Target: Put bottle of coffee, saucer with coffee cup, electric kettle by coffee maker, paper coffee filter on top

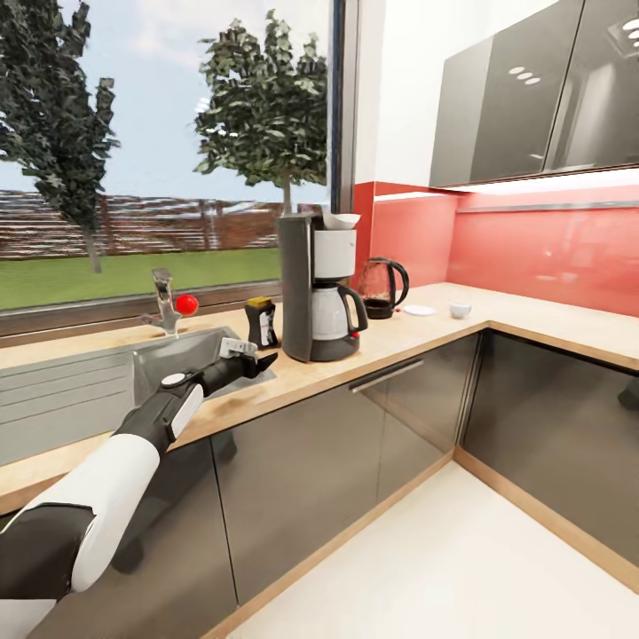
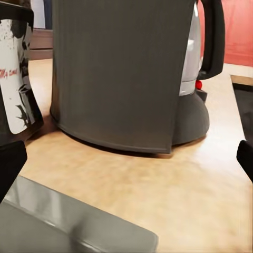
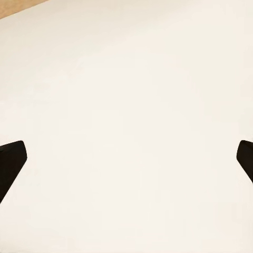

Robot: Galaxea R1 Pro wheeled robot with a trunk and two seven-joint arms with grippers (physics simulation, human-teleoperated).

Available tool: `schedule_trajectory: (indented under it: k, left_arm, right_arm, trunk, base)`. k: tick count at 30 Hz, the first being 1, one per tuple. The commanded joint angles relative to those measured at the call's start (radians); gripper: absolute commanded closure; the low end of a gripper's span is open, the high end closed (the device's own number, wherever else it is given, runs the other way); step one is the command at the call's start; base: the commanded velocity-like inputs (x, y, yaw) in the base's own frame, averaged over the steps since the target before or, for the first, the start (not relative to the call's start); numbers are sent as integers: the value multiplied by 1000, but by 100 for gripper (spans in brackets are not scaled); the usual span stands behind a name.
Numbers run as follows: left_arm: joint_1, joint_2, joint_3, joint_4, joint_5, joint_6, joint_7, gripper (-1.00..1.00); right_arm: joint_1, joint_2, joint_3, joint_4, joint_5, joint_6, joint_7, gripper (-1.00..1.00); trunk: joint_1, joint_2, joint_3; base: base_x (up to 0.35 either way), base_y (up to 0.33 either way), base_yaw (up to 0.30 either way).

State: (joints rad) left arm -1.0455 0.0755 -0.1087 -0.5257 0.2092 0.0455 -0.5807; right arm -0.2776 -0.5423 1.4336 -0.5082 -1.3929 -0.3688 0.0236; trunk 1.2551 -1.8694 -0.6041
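In the head view, the coffee maker (image 1: 318,286) is seen standing on the kitchen countertop (image 1: 532,321) with a paper filter (image 1: 341,218) set in its top. The bottle of coffee (image 1: 262,321) is placed just beside it on the sink (image 1: 80,386) side, and the electric kettle (image 1: 383,287) stands near it on the other side. The saucer (image 1: 419,311) and the coffee cup (image 1: 461,309) are seen apart, each resting on the worktop. The left gripper (image 1: 256,359) is held released, empty, near the bottle.

In the left wrist view, the grey body of the coffee maker (image 2: 121,74) and the labelled bottle (image 2: 16,79) are framed between spread fingertips (image 2: 10,163).

In the right wrist view, the right gripper (image 3: 126,158) is shown released over pale floor (image 3: 132,105), its fingertips (image 3: 10,161) wide apart.
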Motion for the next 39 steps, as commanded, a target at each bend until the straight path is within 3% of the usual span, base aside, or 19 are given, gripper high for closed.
schedule_trajectory:
  k: [1, 20, 26, 29, 34, 38, 39]
  left_arm:
    - [-1, 1, -6, 0, 10, 5, 0, -100]
    - [-1, 0, -8, -22, 14, 4, -8, -100]
    - [-1, -15, -13, -43, 15, 5, -65, -100]
    - [-1, -40, -14, -46, 14, 6, -137, -100]
    - [-1, -91, -15, -44, 14, 6, -178, -100]
    - [1, -176, -18, -34, 10, 4, -195, -100]
    - [1, -187, -21, -31, 10, 3, -196, -100]
  right_arm:
    - [-2, -1, 7, -1, -11, -5, 2, -100]
    - [-2, -1, 7, -1, -11, -5, 2, -100]
    - [-2, -1, 7, -1, -11, -5, 2, -100]
    - [-2, -1, 7, -1, -11, -5, 2, -100]
    - [-2, -1, 7, -1, -11, -5, 2, -100]
    - [-2, 0, 8, -1, -11, -5, 2, -100]
    - [-2, 0, 8, -1, -11, -5, 2, -100]
  trunk:
    - [0, -1, -1]
    - [0, -1, -1]
    - [0, -1, -1]
    - [0, -1, -1]
    - [0, -1, -1]
    - [0, -1, -1]
    - [0, -1, -1]
  base:
    - [-17, -10, 0]
    - [-53, -55, 0]
    - [-12, -16, 0]
    - [-4, -5, 0]
    - [-1, -2, 0]
    - [0, 0, 0]
    - [0, 0, 0]
